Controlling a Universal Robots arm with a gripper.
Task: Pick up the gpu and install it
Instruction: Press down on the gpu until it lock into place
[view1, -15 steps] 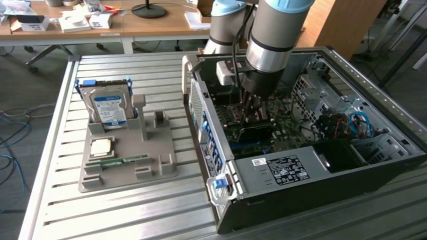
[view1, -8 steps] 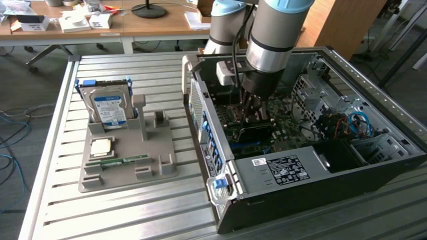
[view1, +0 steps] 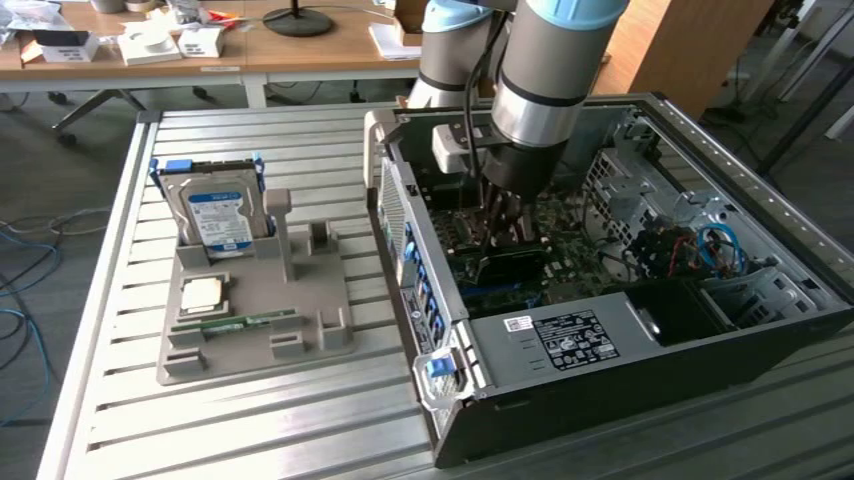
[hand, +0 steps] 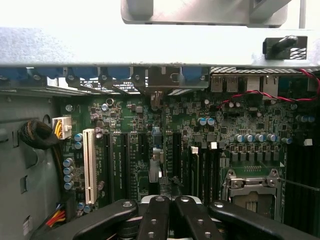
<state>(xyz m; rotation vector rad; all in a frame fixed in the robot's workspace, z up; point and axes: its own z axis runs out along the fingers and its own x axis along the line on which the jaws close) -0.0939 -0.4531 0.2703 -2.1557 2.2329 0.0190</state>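
Arm: the Universal Robots arm (view1: 554, 70) reaches down from the far side into the open computer case (view1: 747, 250), which lies on its side on the slatted metal table (view1: 107, 300).
Gripper: the gripper (view1: 511, 222) sits low inside the case, just over the motherboard (view1: 587, 255). In the wrist view the gripper (hand: 169, 206) has its black fingers (hand: 155, 215) pressed together, tips meeting.
Gpu: seen edge-on in the wrist view, the gpu (hand: 155, 162) is a thin card standing upright in a motherboard slot straight ahead of the fingertips, its metal bracket end toward the rear wall of the case. The fingers do not pinch its edge; whether they rest against it cannot be told.
Motherboard slots: a white expansion slot (hand: 89, 165) lies beside the black slots, with the card between these and the memory slots; the CPU socket (hand: 252, 186) is further along the board.
Cables: red and black wires (hand: 265, 94) run across the board near the rear ports; blue cables (view1: 721, 245) loop at the exterior view's right end of the case.
Parts tray: a grey fixture (view1: 254, 320) lies on the table to the exterior view's left of the case, well apart from the gripper.
Tray contents: a hard drive with a blue label (view1: 216, 215) stands upright at its far end; a CPU chip (view1: 203, 293) lies flat, and a green memory stick (view1: 247, 322) lies nearer.
Background: a wooden desk (view1: 267, 50) with boxes and a lamp base stands beyond the table.
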